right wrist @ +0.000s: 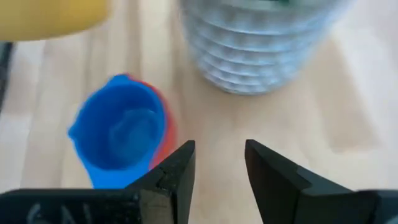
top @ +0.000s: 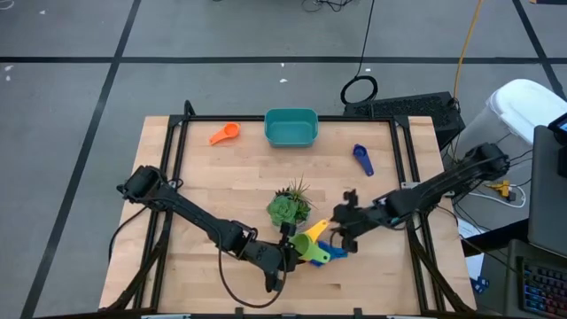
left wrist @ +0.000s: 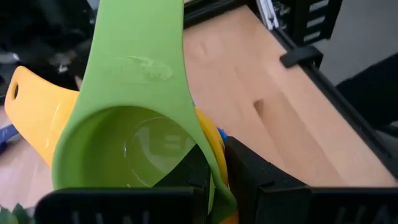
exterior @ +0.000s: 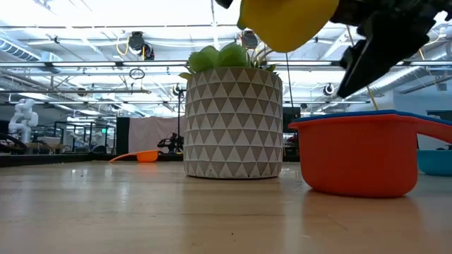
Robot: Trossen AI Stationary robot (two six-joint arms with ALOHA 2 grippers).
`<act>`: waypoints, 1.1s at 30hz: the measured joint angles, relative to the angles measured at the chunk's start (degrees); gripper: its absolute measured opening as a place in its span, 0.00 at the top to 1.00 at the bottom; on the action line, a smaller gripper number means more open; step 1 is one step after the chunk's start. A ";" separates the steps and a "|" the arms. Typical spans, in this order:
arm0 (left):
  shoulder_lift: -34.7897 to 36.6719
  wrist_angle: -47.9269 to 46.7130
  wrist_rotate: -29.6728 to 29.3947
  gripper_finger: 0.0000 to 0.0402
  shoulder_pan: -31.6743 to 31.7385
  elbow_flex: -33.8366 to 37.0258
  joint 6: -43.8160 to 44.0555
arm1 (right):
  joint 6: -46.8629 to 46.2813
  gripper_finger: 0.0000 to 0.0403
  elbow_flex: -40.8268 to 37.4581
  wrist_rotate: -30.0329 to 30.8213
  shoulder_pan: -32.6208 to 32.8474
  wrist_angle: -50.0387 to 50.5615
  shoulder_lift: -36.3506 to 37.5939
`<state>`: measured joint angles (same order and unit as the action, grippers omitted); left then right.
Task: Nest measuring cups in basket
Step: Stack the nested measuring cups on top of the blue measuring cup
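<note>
Left claw point(top: 292, 252): pinching the rim of the green cup point(left wrist: 124, 124), which is nested in the yellow cup point(top: 314, 236); the pair is lifted off the worktop point(top: 221, 177), as the low view shows the yellow cup point(exterior: 286, 21) hanging above the red cup point(exterior: 360, 159).

Right claw point(top: 341, 232): fingers spread with a gap between them, holding nothing. It hovers just beside the lifted pair, on the side away from the left claw. Below and ahead of it sits a blue cup point(right wrist: 118, 134) nested in the red cup, resting on the worktop. The potted plant point(top: 290, 206) stands just beyond both claws.

Basket point(top: 291, 127): at the far edge of the worktop, well apart from both claws. It appears to hold no cups.

Loose cups: an orange cup point(top: 225, 134) lies just beside the basket; a dark blue cup point(top: 361, 159) lies on the other side of it, farther off. Both are well away from either claw.

Progress, as judged: early to middle stage. Two partial stacks are formed, green in yellow and blue in red. Remaining work appears to be joining the stacks, collecting the orange and dark blue cups, and placing the whole set in the basket. No cup has yet reached the basket.
</note>
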<state>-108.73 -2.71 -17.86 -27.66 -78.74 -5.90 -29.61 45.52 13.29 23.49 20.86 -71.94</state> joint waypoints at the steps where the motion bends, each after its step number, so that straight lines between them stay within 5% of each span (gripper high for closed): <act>1: 0.00 0.28 0.02 0.91 0.09 0.00 -0.01 | -0.82 0.67 0.00 1.06 0.00 2.59 1.74; 9: -4.65 6.69 0.16 0.91 1.08 0.00 3.05 | -5.23 0.67 0.00 6.31 0.03 12.25 11.86; 18: -9.43 10.29 0.43 0.91 1.42 -3.16 4.12 | -5.74 0.67 -0.02 6.08 0.31 15.09 11.11; 30: -18.05 -5.58 2.44 0.91 3.14 -15.28 8.64 | -5.94 0.67 0.00 4.62 0.26 14.72 10.73; 33: -18.05 -9.79 2.63 0.85 3.32 -17.48 10.78 | -5.96 0.67 0.00 4.58 0.26 14.82 10.73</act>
<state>-126.78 -12.50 -15.23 -24.34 -96.22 4.88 -35.57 45.52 17.87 23.75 35.68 -61.21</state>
